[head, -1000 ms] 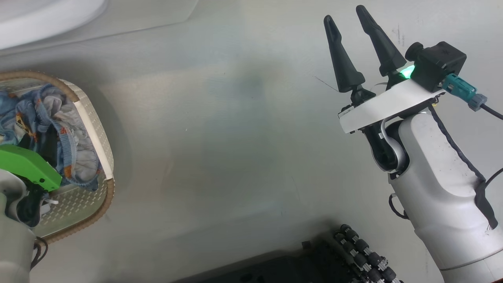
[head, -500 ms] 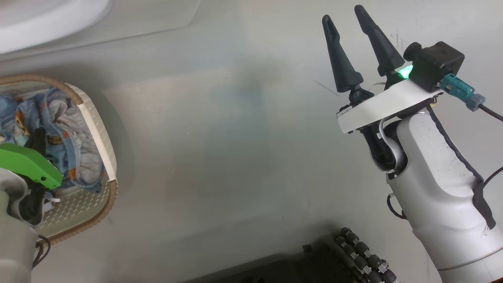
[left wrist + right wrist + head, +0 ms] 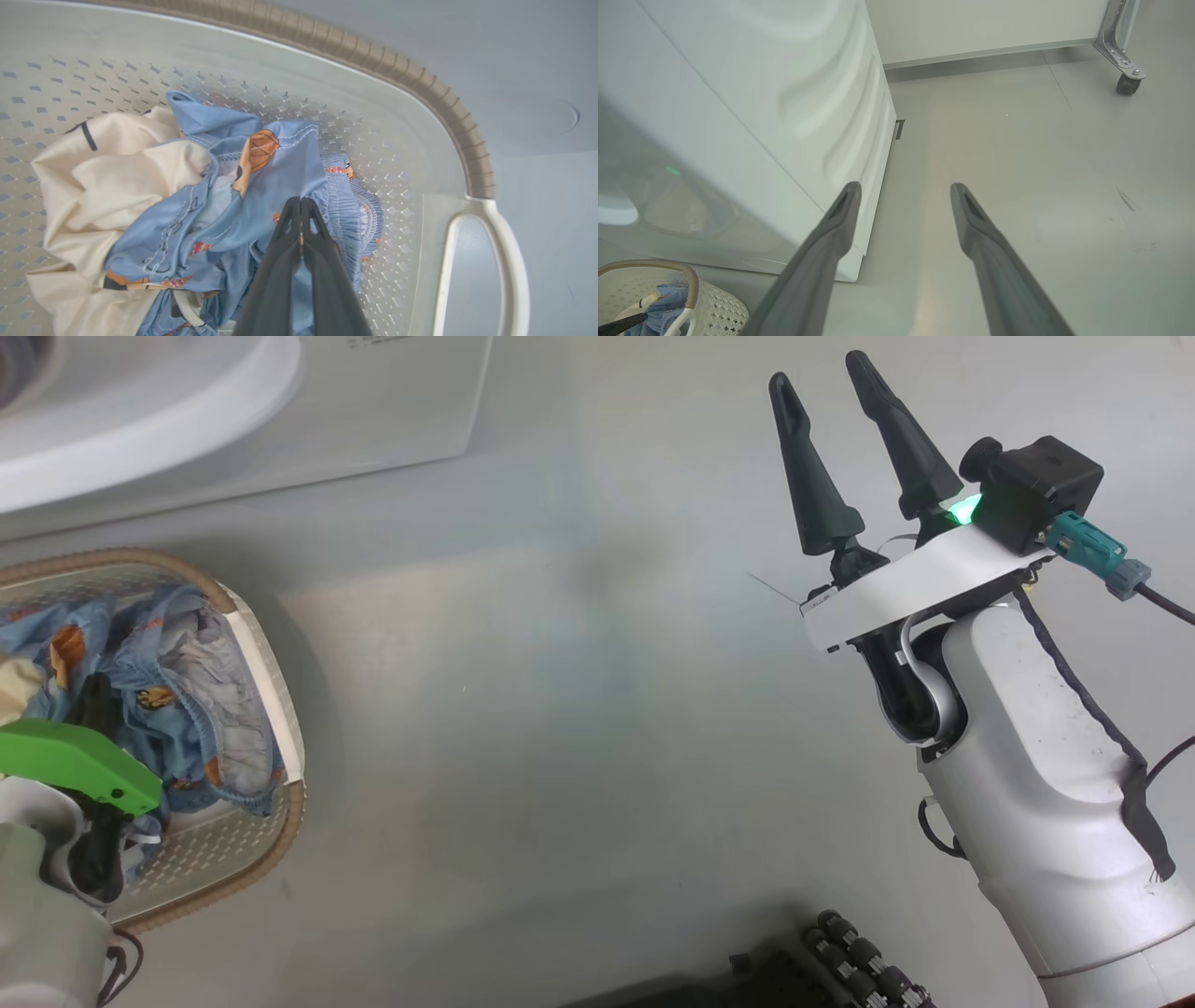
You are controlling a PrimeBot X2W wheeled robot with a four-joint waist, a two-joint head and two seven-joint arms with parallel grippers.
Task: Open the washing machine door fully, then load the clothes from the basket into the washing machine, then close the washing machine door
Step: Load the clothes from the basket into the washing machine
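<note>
My left claw (image 3: pixel 300 205) has just snapped shut. A second ago its fingers stood wide over the pile; now they meet tip to tip, with a fold of the blue garment (image 3: pixel 280 172) gathered around them. I take that as a pinch on the fabric, but a thin one, since the tips look almost touching.

The clothes (image 3: pixel 210 210) are all in the basket (image 3: pixel 420 88). The blue garment with its orange prints lies on top, toward the white handle (image 3: pixel 481 207). The cream piece (image 3: pixel 107 182) sits beside it and partly under it. The basket stands on the floor (image 3: pixel 579 709) just in front of the washing machine (image 3: pixel 738 84), near its front lower corner.

My head has turned meanwhile, so more of the machine's white front shows along the top of the head view. As far as I can judge, the basket itself has not shifted.

My right claw (image 3: pixel 819 378) stays wide and empty over bare floor, well apart from the basket.

For the task this means the reach is over and the grasp is made. What remains is to lift the garment and carry it to the drum. The cream piece is tangled with the blue one — it may come along or drop back. From here I cannot tell how the door stands.
</note>
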